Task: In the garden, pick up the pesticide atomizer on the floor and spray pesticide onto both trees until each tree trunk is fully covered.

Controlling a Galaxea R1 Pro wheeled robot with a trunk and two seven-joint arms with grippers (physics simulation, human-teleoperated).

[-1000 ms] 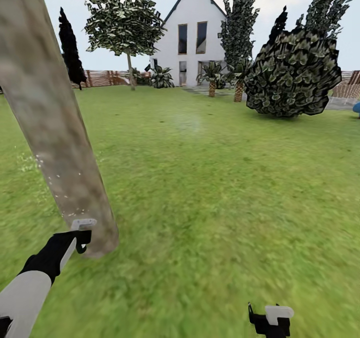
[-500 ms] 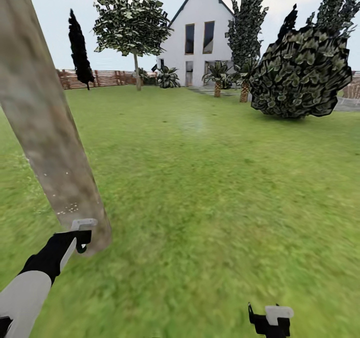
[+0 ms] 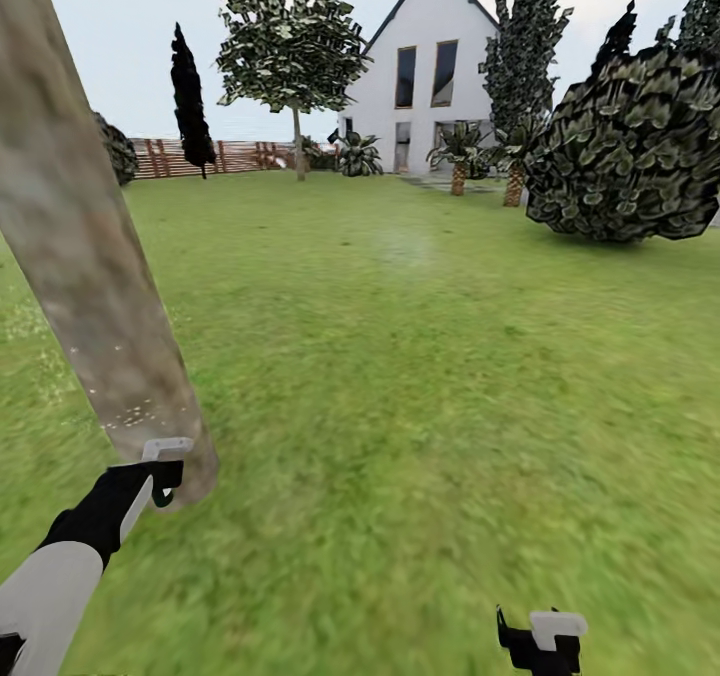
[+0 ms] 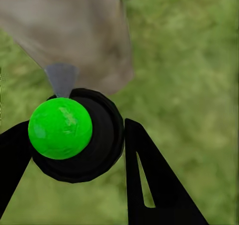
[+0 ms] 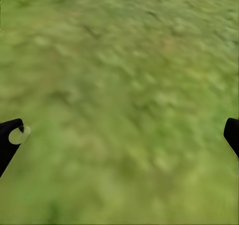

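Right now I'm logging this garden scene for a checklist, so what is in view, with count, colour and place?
Tree trunk: one, grey-brown, leaning, near left, white specks low down.
Atomizer: one, black body, green cap, between the left gripper's fingers, nozzle toward the trunk.
Leafy tree: one, dark green crown, far lawn.
Dark narrow tree: one, near-black, by the fence.
Bushes: two, dark green, one right, one far left, partly behind the trunk.
Palms: two, short, before the house.
House: one, white, far.
Fence: brown slats, far left.
Lawn: green.
Left gripper: black, at trunk's base.
Right gripper: black, fingers apart, over grass.
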